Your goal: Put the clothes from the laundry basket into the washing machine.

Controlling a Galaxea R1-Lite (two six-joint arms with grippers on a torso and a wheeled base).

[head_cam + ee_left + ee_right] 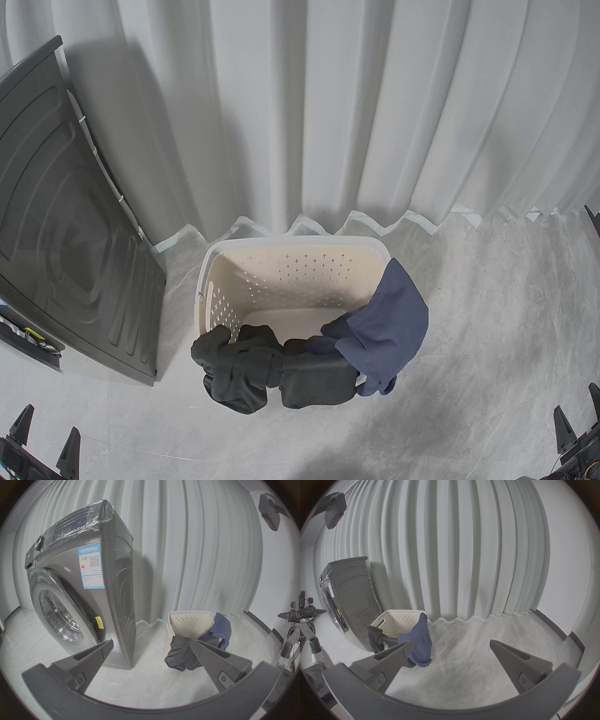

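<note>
Two garments drape the near rim of the laundry basket (294, 240): dark grey garment (262, 369) left, blue garment (387, 325) right. Jaws released on left gripper (150, 642) and right gripper (451, 642).

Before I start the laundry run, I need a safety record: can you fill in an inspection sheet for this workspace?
Surface: pale marbled floor.
Job's things: laundry basket stands on the floor; dark grey garment and blue garment hang over its near rim; washing machine stands to the basket's left, apart from it.
Clutter: nothing seen.
Grippers: left end effector and right end effector are both open, holding nothing, short of the basket.
Cables: a pale cord or hose runs down the washing machine's back edge.
Surroundings: white pleated curtain behind basket and machine.
</note>
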